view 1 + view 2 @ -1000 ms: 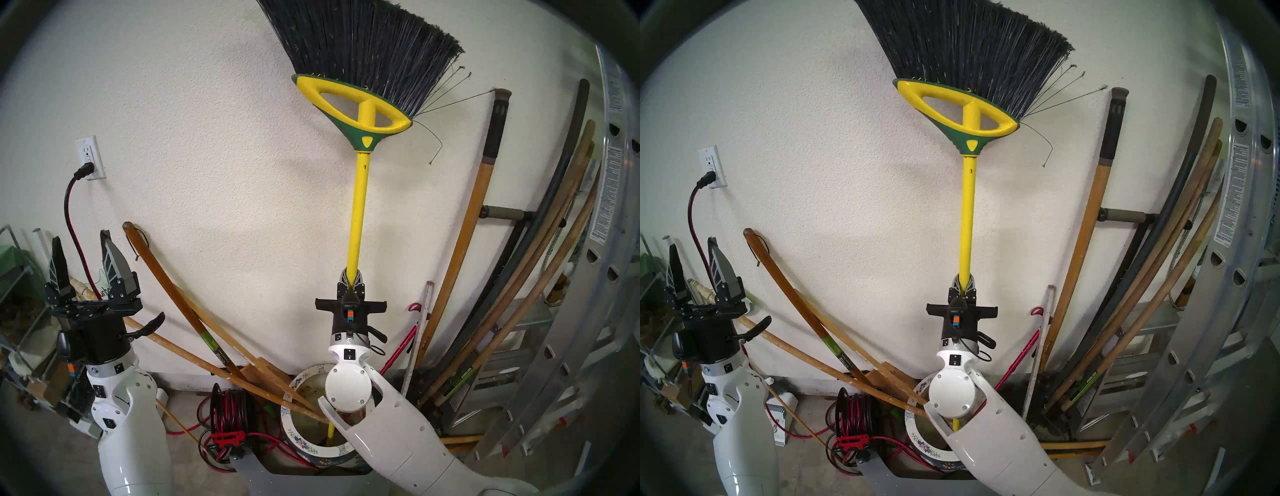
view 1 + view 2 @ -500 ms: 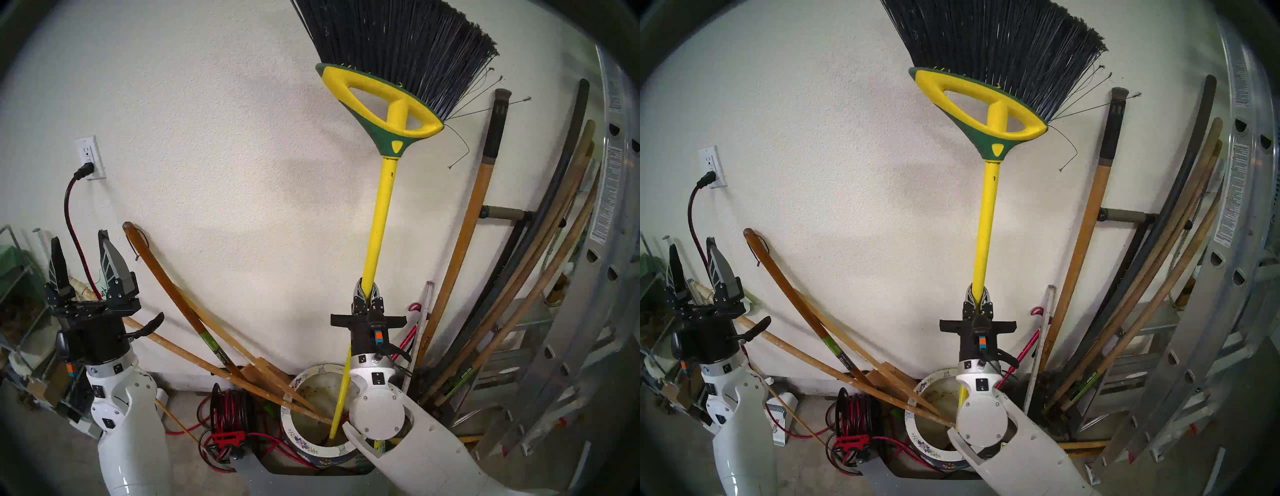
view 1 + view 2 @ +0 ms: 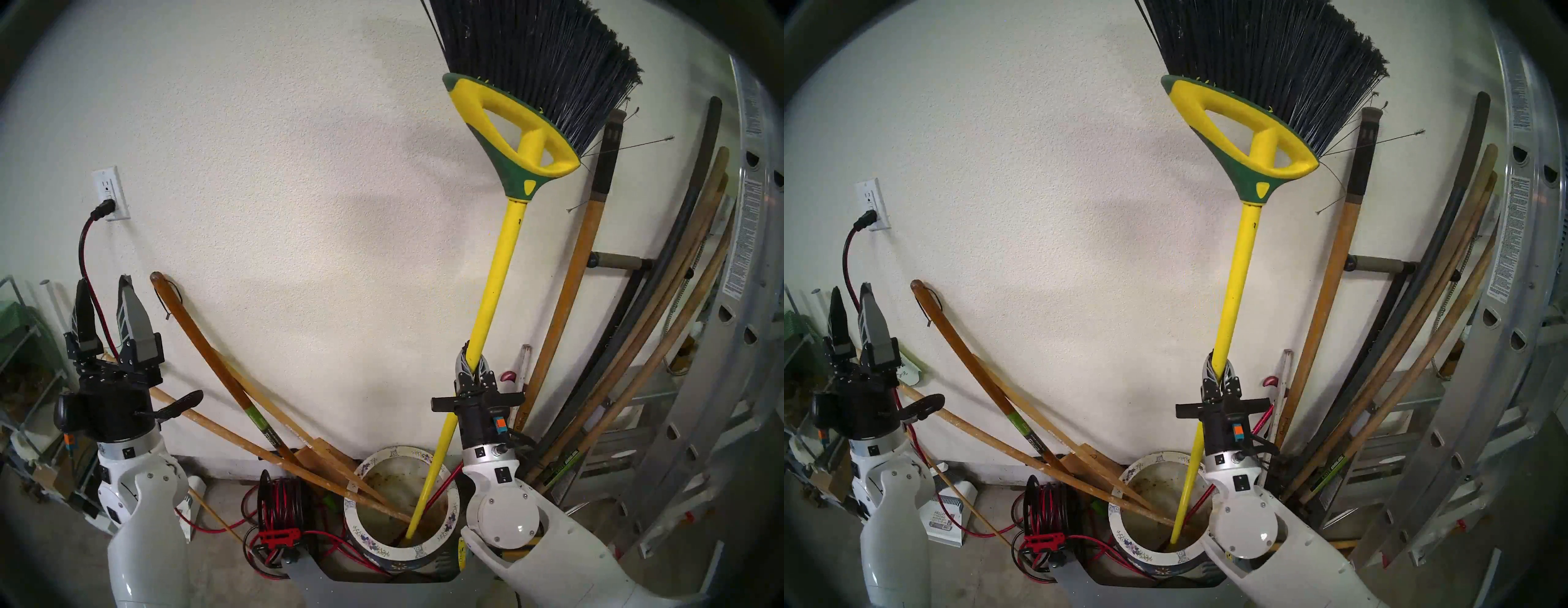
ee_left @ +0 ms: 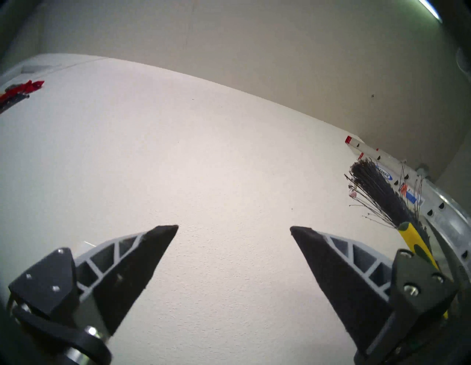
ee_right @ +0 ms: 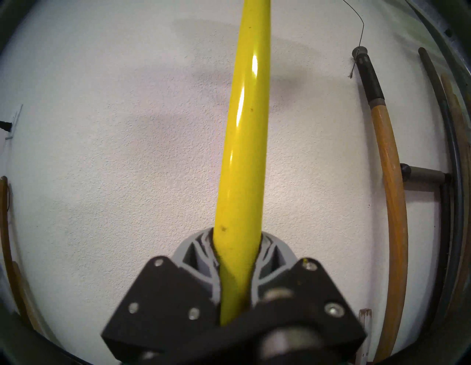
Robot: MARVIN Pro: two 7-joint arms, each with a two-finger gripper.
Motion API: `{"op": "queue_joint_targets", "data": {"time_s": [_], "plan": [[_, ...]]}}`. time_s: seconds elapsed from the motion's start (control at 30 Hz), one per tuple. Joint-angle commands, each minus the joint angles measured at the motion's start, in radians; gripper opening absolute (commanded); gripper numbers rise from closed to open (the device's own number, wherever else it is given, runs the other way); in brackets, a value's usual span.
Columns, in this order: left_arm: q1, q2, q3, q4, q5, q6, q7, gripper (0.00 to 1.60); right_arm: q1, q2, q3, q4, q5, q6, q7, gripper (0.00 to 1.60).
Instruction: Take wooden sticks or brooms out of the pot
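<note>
A broom (image 3: 496, 288) (image 3: 1233, 288) with a yellow pole, yellow-and-green head and black bristles leans up and to the right. Its lower end stands inside the flowered white-rimmed pot (image 3: 352, 513) (image 3: 1115, 518). My right gripper (image 3: 473, 352) (image 3: 1219, 365) (image 5: 238, 239) is shut on the yellow pole (image 5: 242, 127) above the pot. Several brown wooden sticks (image 3: 275, 458) lean left out of the pot. My left gripper (image 3: 104, 282) (image 3: 851, 289) (image 4: 234, 227) stands open and empty at the far left, pointing up at the wall; the broom bristles (image 4: 374, 193) show at its right edge.
A red-and-black cable reel (image 3: 280, 505) sits left of the pot. A thin red cane (image 3: 445, 479) slants into the pot. Long tool handles (image 3: 568, 297) and an aluminium ladder (image 3: 721, 339) lean at the right. A wall outlet (image 3: 108, 193) holds a plugged cord.
My right gripper has carried the broom pole to the right, tilting the head rightward while its foot stays in the pot. The left gripper has turned slightly.
</note>
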Motion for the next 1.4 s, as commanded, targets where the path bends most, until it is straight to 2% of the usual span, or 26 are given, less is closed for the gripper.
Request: {"op": "queue_joint_targets", "data": {"time_s": [0.0,0.03,0.2,0.33,0.67,0.8,0.9,0.93,1.03,1.17,1.3,1.33,1.37], "plan": [[-0.011,0.103,0.008,-0.035,-0.161,0.108,-0.035,1.6,-0.037,0.026,-0.056,-0.052,-0.019,-0.049,0.046,0.0],[-0.02,0.126,0.014,-0.036,-0.208,0.153,-0.047,1.6,-0.04,0.028,-0.074,-0.065,-0.028,-0.06,0.058,0.0],[0.0,0.174,0.078,-0.015,-0.323,0.265,-0.142,1.6,-0.044,0.024,-0.109,-0.081,-0.053,-0.075,0.072,0.0],[0.025,0.173,0.102,0.023,-0.342,0.319,-0.188,1.6,-0.036,0.023,-0.109,-0.083,-0.056,-0.074,0.076,0.0],[0.07,0.171,0.167,0.22,-0.265,0.328,-0.2,1.6,0.004,0.012,-0.082,-0.076,-0.045,-0.063,0.089,0.0],[0.046,0.194,0.177,0.315,-0.277,0.347,-0.266,1.6,0.011,0.005,-0.076,-0.073,-0.038,-0.062,0.097,0.0],[0.046,0.223,0.199,0.37,-0.263,0.366,-0.337,1.6,0.016,-0.001,-0.075,-0.071,-0.033,-0.058,0.102,0.0],[0.053,0.232,0.209,0.374,-0.244,0.365,-0.333,1.6,0.018,-0.005,-0.075,-0.07,-0.031,-0.057,0.103,0.0],[0.02,0.23,0.225,0.441,-0.237,0.357,-0.394,1.6,0.021,-0.015,-0.073,-0.068,-0.021,-0.047,0.104,0.0],[-0.026,0.231,0.247,0.503,-0.241,0.367,-0.436,1.6,0.023,-0.029,-0.065,-0.06,-0.008,-0.03,0.098,0.0],[-0.077,0.228,0.303,0.571,-0.208,0.38,-0.445,1.6,0.02,-0.039,-0.055,-0.055,0.011,-0.016,0.087,0.0],[-0.099,0.225,0.339,0.598,-0.189,0.389,-0.453,1.6,0.017,-0.043,-0.051,-0.054,0.023,-0.012,0.082,0.0],[-0.099,0.225,0.339,0.598,-0.189,0.389,-0.453,1.6,0.017,-0.043,-0.051,-0.054,0.023,-0.012,0.082,0.0]]}}
